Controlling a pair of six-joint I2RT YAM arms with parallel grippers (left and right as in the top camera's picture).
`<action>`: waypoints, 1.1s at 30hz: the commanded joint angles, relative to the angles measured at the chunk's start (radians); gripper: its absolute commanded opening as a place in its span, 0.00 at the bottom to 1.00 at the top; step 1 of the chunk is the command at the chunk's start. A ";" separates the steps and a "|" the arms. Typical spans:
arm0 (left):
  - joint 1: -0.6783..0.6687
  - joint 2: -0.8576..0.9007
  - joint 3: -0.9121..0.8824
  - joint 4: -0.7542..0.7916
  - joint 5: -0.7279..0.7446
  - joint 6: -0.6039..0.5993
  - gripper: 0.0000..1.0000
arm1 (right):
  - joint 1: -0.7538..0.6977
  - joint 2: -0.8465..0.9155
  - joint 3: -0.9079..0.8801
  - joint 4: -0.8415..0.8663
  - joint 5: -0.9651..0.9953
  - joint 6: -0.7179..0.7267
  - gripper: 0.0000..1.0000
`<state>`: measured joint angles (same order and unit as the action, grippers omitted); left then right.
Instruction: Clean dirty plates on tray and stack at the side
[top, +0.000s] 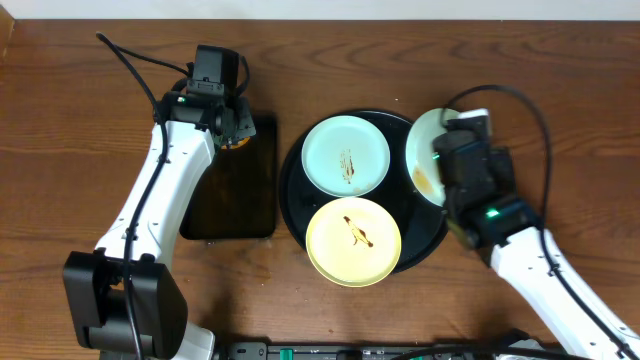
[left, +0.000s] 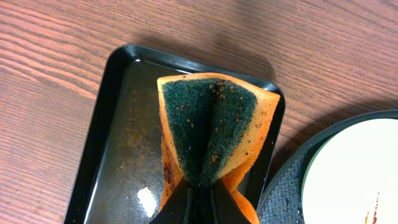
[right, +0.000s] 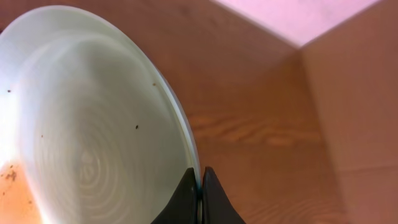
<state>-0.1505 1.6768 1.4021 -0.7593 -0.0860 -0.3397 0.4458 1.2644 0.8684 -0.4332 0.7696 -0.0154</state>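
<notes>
Two plates lie flat in the round tray (top: 293, 190) overhead, a mint plate (top: 346, 156) and a yellow plate (top: 353, 241); a second mint plate (top: 425, 150) tilts at its right edge. Left wrist: the left hand (left: 199, 202) clenches a sponge (left: 208, 127) over the small tray (left: 106, 124) beside the round tray. Right wrist: the right hand (right: 200, 186) pinches the second mint plate's rim.

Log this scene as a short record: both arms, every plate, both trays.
left gripper: shut on the sponge, over the rectangular tray
right gripper: fingers shut on the rim of the held mint plate
held mint plate: at the round tray's right edge, brown stain inside
second mint plate: flat on the round tray, far side, streaked
yellow plate: flat on the round tray, near side, streaked
stacked aside: none yet
</notes>
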 joint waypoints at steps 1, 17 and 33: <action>0.004 -0.013 0.007 -0.003 -0.006 0.009 0.07 | 0.120 0.027 0.020 0.046 0.290 -0.085 0.01; 0.004 -0.013 0.007 -0.003 -0.001 0.009 0.07 | 0.248 0.104 0.020 0.240 0.458 -0.294 0.01; 0.004 -0.013 0.007 -0.011 -0.001 0.009 0.07 | -0.101 0.097 0.021 0.086 0.057 0.167 0.01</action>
<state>-0.1505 1.6768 1.4021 -0.7658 -0.0814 -0.3401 0.4412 1.3670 0.8700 -0.3466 0.9512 0.0368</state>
